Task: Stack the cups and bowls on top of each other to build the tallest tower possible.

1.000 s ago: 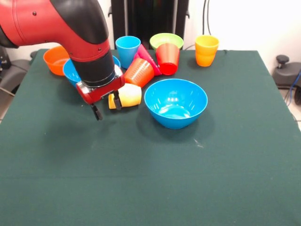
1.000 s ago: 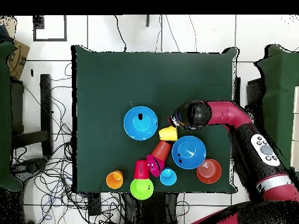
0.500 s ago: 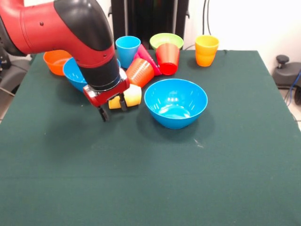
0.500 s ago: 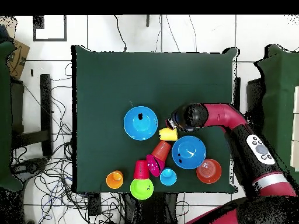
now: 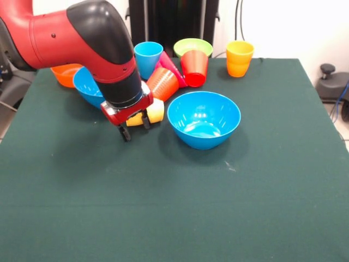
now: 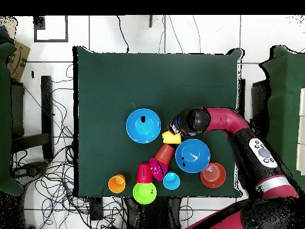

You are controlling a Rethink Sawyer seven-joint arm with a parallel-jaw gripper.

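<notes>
A pale yellow cup [image 5: 152,111] [image 6: 171,138] lies on its side at mid-table. My gripper [image 5: 136,127] [image 6: 176,127] hangs open right in front of the cup's end, both fingers on the cup's near side; whether they touch it I cannot tell. A large blue bowl [image 5: 203,119] [image 6: 143,125] stands upright beside the cup. A second blue bowl [image 5: 85,85] [image 6: 192,155] is partly hidden behind my arm. Behind lie an orange cup [image 5: 161,83] on its side, a tilted red cup [image 5: 194,67] and a pink-red cup [image 5: 169,64]. No tower stands.
Along the far edge are an orange bowl [image 5: 65,73], an upright light blue cup [image 5: 148,57], a lime-green bowl [image 5: 192,46] and a yellow-orange cup [image 5: 239,58]. Dark green cloth [image 5: 180,207] covers the table.
My gripper has shifted right and lower in the front view, closing in on the end of the pale yellow cup. The cups and bowls have not moved.
</notes>
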